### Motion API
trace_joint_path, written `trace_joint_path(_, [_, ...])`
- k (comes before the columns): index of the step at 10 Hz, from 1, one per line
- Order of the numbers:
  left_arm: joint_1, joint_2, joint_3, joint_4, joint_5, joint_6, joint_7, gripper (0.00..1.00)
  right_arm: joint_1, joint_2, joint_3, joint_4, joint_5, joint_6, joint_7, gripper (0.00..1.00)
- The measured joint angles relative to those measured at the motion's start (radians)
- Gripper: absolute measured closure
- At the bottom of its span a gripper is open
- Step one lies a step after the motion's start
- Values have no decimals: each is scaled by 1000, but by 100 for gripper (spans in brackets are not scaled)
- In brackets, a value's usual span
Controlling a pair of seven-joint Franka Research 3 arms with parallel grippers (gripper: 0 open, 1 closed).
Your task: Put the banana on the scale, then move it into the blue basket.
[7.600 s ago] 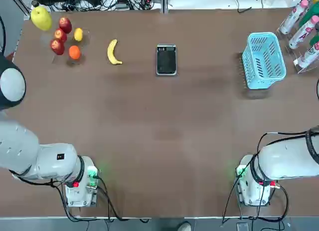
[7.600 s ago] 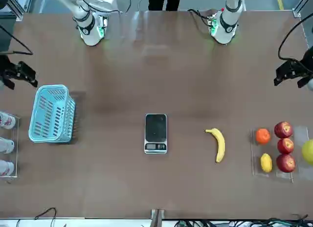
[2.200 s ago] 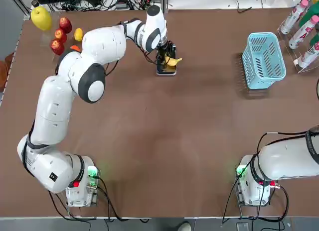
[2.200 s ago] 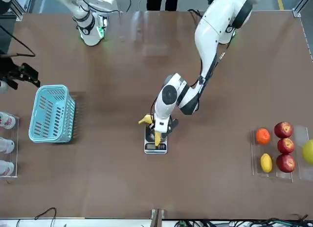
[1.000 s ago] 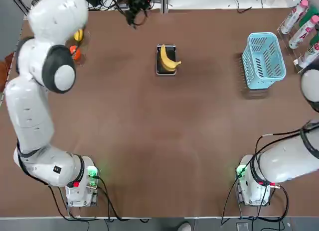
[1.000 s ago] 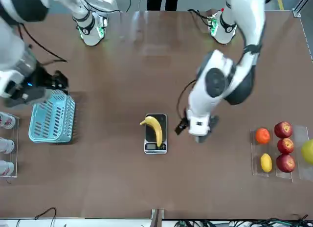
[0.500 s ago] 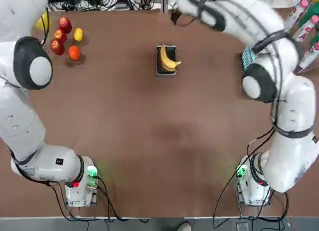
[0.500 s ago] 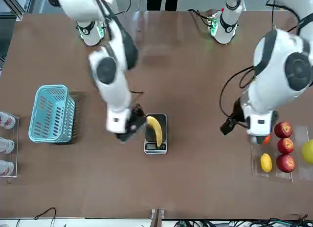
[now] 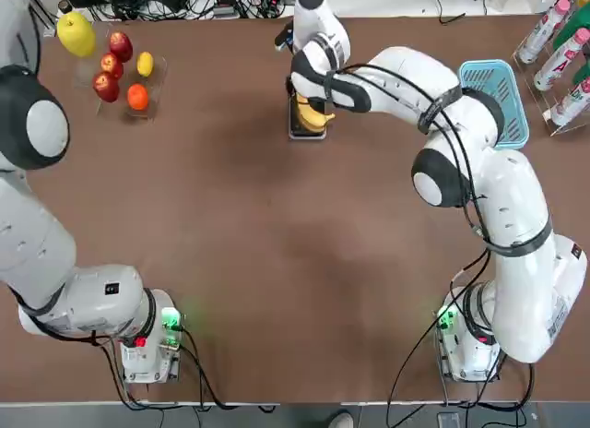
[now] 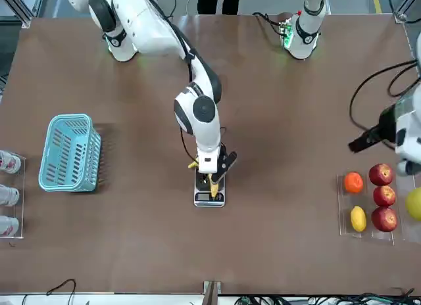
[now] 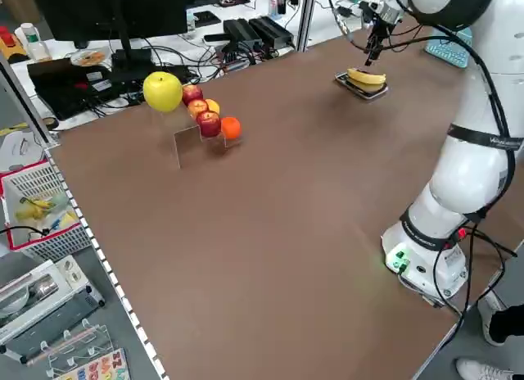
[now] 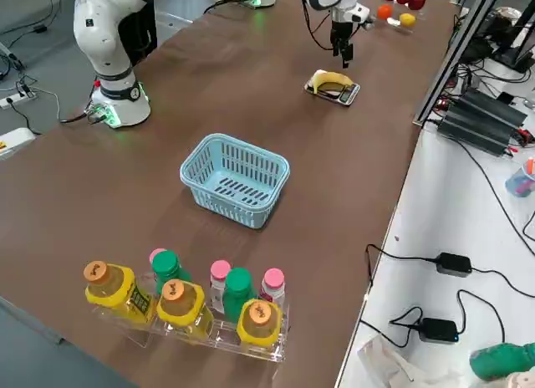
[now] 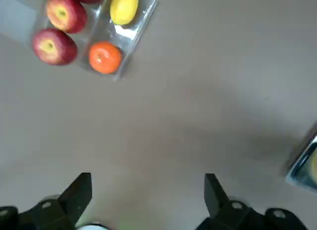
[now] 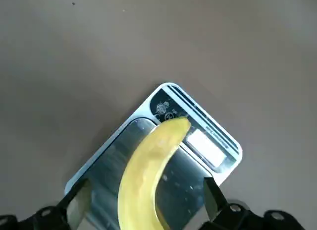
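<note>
The banana [image 14: 148,175] now lies on the scale [image 14: 200,141]; the left claw [image 13: 147,200] has withdrawn, spread empty, and the right claw [image 14: 147,202] arrives spread over it for the basket [image 12: 236,179] move

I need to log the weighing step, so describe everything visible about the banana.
The banana is small, curved and plain yellow with a smooth skin and a darker tip. It lies flat on the scale, along its glossy black top, one end reaching toward the display strip and part of it overhanging the edge. Only the scale touches it. The right gripper hangs just above it, open, its fingers to either side without gripping.
</note>
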Motion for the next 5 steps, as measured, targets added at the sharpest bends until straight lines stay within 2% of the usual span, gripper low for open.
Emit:
trace_joint_path(2, [-7,-74,81,-22,-72,-12,208,0,6,21,0,-2,-1,9,20,0])
trace_joint_path(3, [-18,-113,115,-72,-94,19,246,0,8,30,0,-5,-1,19,33,0])
trace_joint_path(5, [-48,-181,121,-233,-98,165,254,0,9,44,-1,-48,-1,93,62,0])
